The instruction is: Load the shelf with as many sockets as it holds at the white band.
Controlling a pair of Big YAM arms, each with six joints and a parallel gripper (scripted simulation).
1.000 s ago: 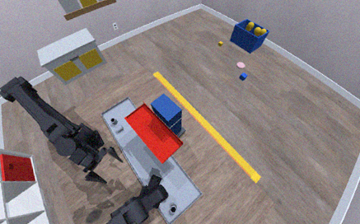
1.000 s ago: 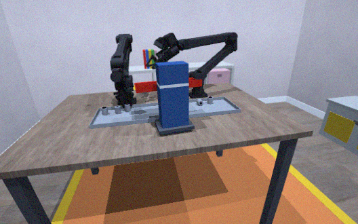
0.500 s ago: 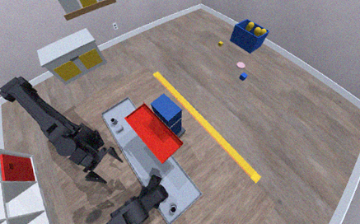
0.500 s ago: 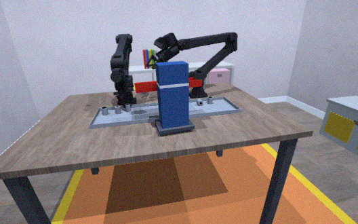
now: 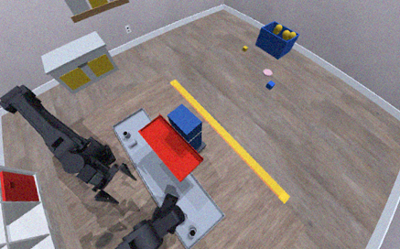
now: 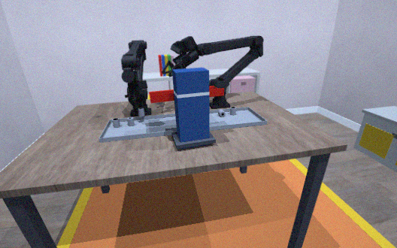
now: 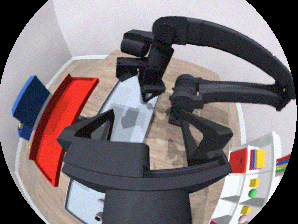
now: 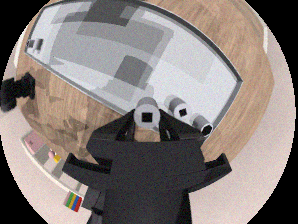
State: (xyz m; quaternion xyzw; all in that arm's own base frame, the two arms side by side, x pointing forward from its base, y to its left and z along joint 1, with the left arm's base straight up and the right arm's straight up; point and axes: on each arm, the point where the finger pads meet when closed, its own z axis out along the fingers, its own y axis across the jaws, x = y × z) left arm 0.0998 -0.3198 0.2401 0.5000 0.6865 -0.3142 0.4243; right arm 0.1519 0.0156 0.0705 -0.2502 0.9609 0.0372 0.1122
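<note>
The empty red shelf (image 5: 171, 148) (image 6: 162, 96) (image 7: 56, 131) hangs on the blue post (image 5: 186, 119) (image 6: 192, 116), about level with the white band (image 6: 192, 95). My right gripper (image 8: 147, 112) is shut on an upright grey socket (image 8: 147, 107) (image 6: 141, 111), held a little above the tray. Two sockets stand near it, one (image 8: 181, 111) (image 6: 131, 121) close by and one (image 8: 203, 126) (image 6: 116, 122) (image 5: 192, 232) further out. At the tray's other end one socket (image 5: 126, 134) (image 6: 233, 110) stands and one (image 5: 132, 143) (image 6: 222, 113) lies on its side. My left gripper (image 5: 127, 190) (image 7: 147, 112) is open and empty, behind the shelf.
The long grey tray (image 5: 203, 207) (image 6: 248, 117) (image 8: 215, 95) runs under the shelf, behind the post. The post's dark base (image 6: 193, 143) stands in front of it. My two arms are near each other on the side away from the post.
</note>
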